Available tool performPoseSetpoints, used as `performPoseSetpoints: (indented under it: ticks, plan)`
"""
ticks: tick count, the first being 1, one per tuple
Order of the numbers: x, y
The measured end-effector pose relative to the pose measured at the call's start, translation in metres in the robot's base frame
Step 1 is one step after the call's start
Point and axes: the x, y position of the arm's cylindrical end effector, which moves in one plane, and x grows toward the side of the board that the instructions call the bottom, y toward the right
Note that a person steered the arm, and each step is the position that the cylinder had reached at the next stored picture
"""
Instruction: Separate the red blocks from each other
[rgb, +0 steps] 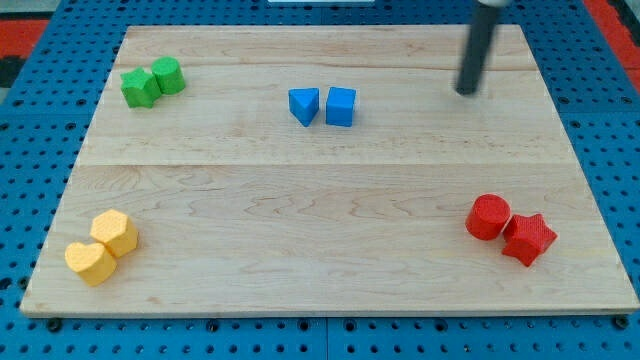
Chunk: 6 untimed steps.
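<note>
On the wooden desk (330, 215), the red cylinder (488, 216) and red star block (528, 239) touch at the near right. My tip (466, 92) sits far right, well apart from them; the rod's upper part is cut off. There is no claw. Blue triangular block (304, 104) and blue cube (341, 106) sit far centre.

Red blocks (510, 229), pale wood board (330, 220)

Lab: blue pegboard (40, 120), wooden board (330, 200)

My tip (467, 91) at board's upper right
</note>
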Motion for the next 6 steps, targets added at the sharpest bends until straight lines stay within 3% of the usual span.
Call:
performPoseSetpoints:
  ticks: [1,2,3,4,5,6]
  plan:
    - [0.115,0.055]
    - [0.137,0.095]
    - [0.145,0.025]
    - [0.145,0.038]
    - [0.186,0.090]
    - [0.182,0.013]
